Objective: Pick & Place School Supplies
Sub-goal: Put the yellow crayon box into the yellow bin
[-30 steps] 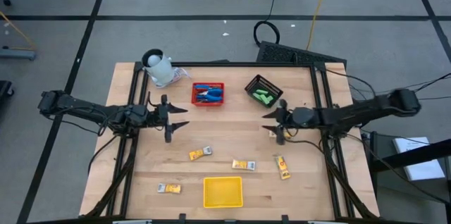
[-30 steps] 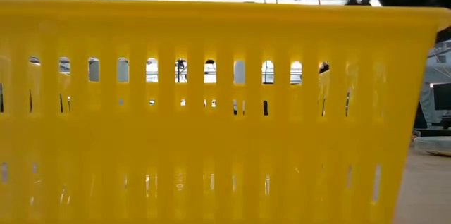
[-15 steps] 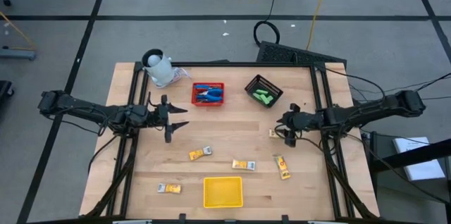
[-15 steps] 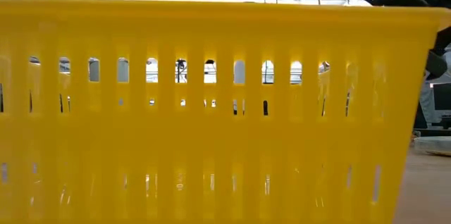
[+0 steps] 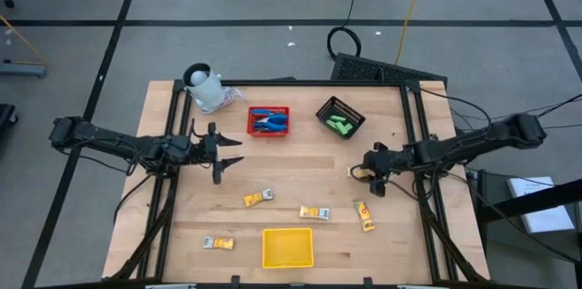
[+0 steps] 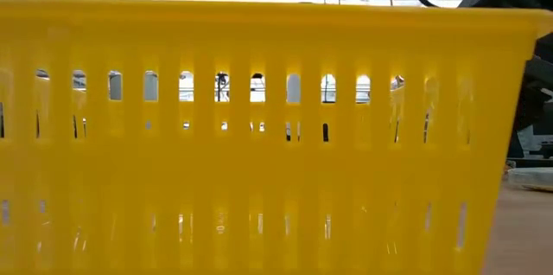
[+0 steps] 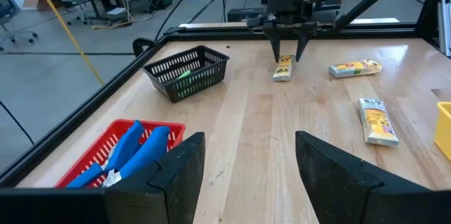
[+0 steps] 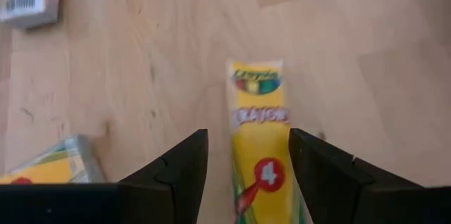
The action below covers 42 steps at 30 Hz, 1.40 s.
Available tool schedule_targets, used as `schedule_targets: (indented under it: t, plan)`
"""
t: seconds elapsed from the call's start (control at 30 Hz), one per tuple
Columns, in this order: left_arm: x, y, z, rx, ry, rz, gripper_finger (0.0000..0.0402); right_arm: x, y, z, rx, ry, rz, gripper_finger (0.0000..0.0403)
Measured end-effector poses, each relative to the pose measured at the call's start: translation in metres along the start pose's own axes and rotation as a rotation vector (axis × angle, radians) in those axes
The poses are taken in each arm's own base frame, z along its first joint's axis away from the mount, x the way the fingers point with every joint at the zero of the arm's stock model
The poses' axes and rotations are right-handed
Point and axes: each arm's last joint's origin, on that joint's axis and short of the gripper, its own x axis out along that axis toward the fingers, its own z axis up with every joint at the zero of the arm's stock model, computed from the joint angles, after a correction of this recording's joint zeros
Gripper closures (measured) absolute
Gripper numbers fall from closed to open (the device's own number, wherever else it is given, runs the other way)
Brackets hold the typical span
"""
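We see the right tool (image 5: 366, 176) at centre right, fingers spread open astride a flat yellow crayon packet (image 8: 262, 132) lying on the wooden counter (image 5: 300, 166), its long axis between them; left tool (image 5: 221, 152) open, empty, centre left.

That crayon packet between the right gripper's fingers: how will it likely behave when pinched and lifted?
The crayon packet looks like a small flat box, so probably light and fairly stiff. It lies flat, so rolling seems unlikely. The right gripper straddles it open; its glossy face might slip.
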Motion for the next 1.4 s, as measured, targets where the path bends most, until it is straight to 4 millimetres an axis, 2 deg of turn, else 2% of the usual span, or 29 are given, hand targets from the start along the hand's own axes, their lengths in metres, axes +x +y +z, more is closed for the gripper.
schedule_targets:
  t: [0.17, 0.67, 0.77, 0.87, 0.93, 0.97, 1.13, 1.4]
  plan:
    - [0.000, 0.000, 0.000, -0.001, 0.001, 0.000, 0.0176, 0.007, 0.007, -0.004, -0.005, 0.043, 0.002, 0.0211]
    - [0.000, 0.000, 0.000, -0.004, 0.003, 0.000, 0.0176, 0.032, 0.022, -0.016, -0.046, 0.065, -0.167, 0.0220]
    - [0.000, 0.000, 0.000, -0.004, 0.005, 0.000, 0.0176, 0.033, 0.025, -0.019, -0.064, 0.047, -0.191, 0.0245]
    - [0.000, 0.000, 0.000, -0.004, 0.005, 0.000, 0.0176, 0.033, 0.029, -0.018, -0.084, 0.019, -0.186, 0.0300]
    - [0.000, 0.000, 0.000, -0.004, 0.004, 0.000, 0.0176, 0.033, 0.031, -0.016, -0.087, -0.004, -0.173, 0.0348]
    - [0.000, 0.000, 0.000, -0.004, 0.005, 0.000, 0.0176, 0.033, 0.032, -0.016, -0.094, -0.014, -0.162, 0.0359]
    - [0.000, 0.000, 0.000, -0.005, 0.004, 0.000, 0.0176, 0.034, 0.039, -0.009, -0.115, -0.098, -0.089, 0.0359]
    - [0.000, 0.000, 0.000, -0.004, 0.004, 0.001, 0.0176, 0.026, 0.056, 0.021, -0.176, -0.412, 0.057, 0.0359]
